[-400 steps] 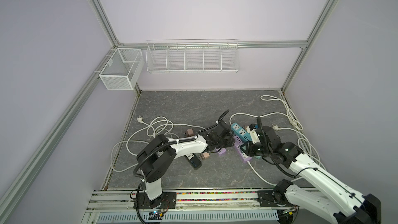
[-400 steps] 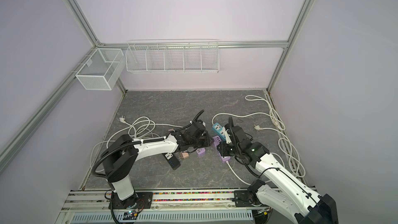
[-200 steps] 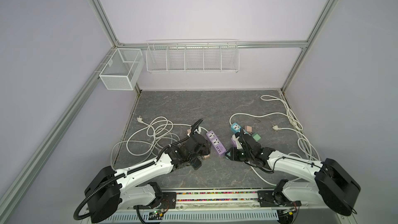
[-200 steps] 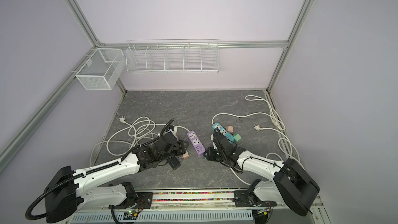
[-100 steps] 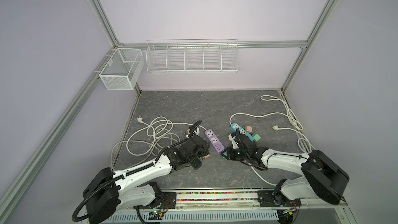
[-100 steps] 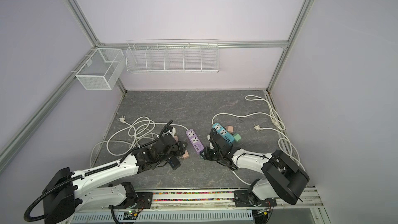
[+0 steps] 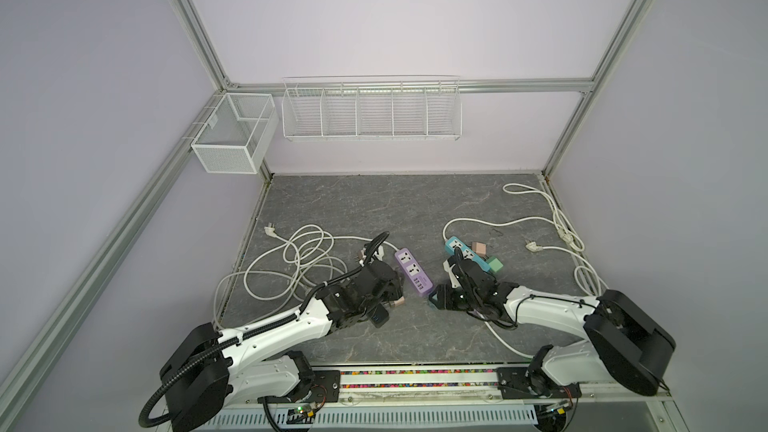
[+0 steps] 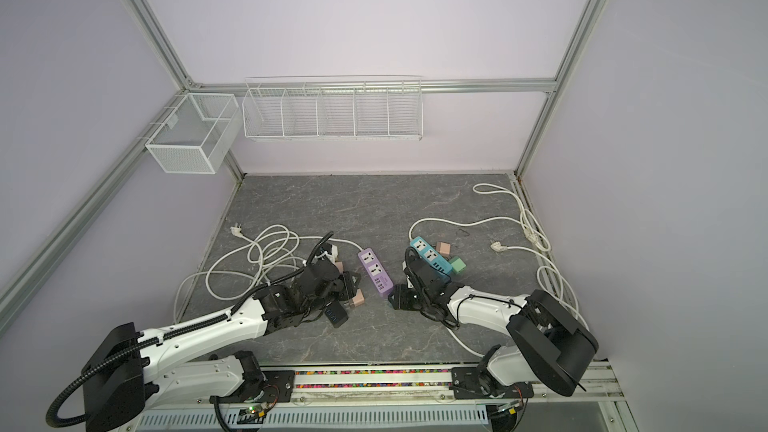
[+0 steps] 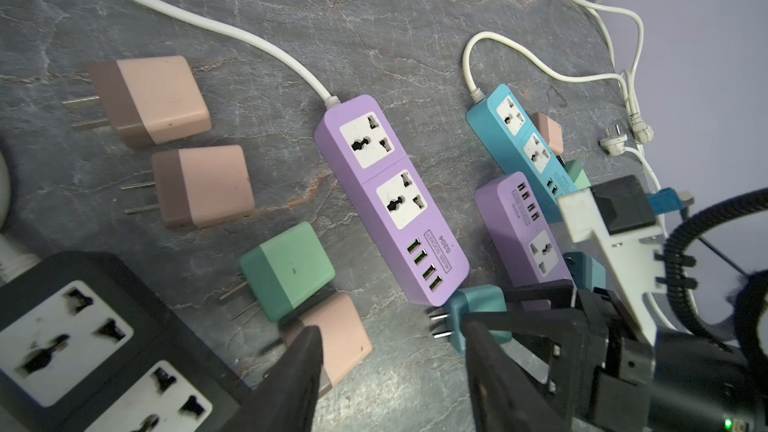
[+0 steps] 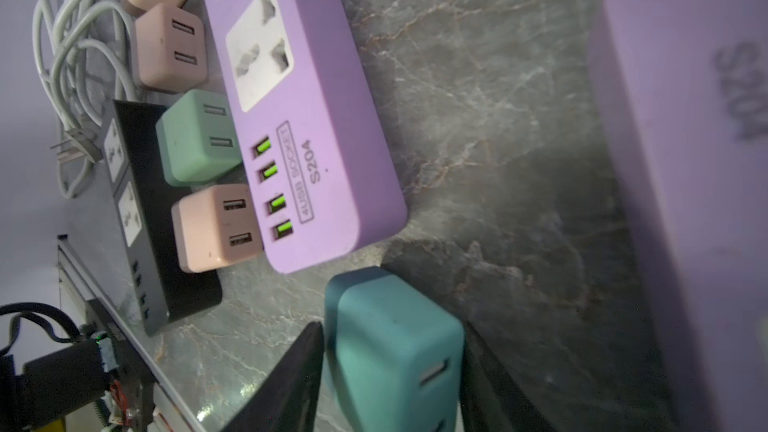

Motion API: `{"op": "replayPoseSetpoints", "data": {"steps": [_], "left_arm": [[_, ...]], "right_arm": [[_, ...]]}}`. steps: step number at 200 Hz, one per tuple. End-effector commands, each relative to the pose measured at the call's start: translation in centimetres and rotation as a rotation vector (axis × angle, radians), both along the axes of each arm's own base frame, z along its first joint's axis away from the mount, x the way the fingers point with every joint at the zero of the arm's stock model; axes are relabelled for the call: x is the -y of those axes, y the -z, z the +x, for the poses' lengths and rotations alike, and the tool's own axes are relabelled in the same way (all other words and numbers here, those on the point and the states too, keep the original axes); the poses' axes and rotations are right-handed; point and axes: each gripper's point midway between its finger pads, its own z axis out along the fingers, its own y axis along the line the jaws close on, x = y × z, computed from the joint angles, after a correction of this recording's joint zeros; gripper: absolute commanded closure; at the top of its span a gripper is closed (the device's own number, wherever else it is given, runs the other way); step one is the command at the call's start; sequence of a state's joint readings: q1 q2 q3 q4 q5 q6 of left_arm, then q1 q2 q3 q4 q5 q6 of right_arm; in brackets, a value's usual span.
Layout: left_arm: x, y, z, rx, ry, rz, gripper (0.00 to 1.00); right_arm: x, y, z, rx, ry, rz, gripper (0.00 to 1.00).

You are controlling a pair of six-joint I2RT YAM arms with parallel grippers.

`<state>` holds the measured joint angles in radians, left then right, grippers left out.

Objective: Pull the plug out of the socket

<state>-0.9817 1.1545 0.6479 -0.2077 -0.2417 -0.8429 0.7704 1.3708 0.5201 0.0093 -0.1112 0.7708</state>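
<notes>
Top views: left gripper [image 7: 392, 299] sits low over the table [image 7: 374, 209], beside the purple power strip [image 7: 411, 270]. Right gripper [image 7: 434, 297] is at the strip's near end; its jaws are too small to read here.

Left wrist: left jaws are part-open with bare table between them, one fingertip over a pink plug [image 9: 332, 342]. Teal plug [image 9: 478, 313] lies on the table unplugged, prongs bare, just beside the strip's USB end.

Right wrist: teal plug sits between the right gripper's fingers [image 10: 291, 380], both close alongside it. Can't tell if it's clamped or loose.
</notes>
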Motion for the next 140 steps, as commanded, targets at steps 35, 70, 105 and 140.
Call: {"op": "replayPoseSetpoints", "data": {"steps": [35,70,105,140], "left_arm": [[-1.6,-1.0,0.5,0.043,-0.055,0.009,0.42],[-3.6,-2.2,1.4,0.06,-0.119,0.018,0.37],[-7.7,-4.6,3.6,0.101,-0.208,0.066,0.29],[-16.2,-6.7,7.0,0.148,-0.461,0.138,0.14]], "right_arm": [[1.6,-2.1,0.3,0.046,0.006,-0.084,0.23],[3.6,-5.5,1.2,0.137,0.015,-0.141,0.04],[8.4,-11.2,4.2,0.305,0.119,-0.252,0.11],[16.5,-16.0,7.5,0.472,0.38,-0.41,0.11]]}}
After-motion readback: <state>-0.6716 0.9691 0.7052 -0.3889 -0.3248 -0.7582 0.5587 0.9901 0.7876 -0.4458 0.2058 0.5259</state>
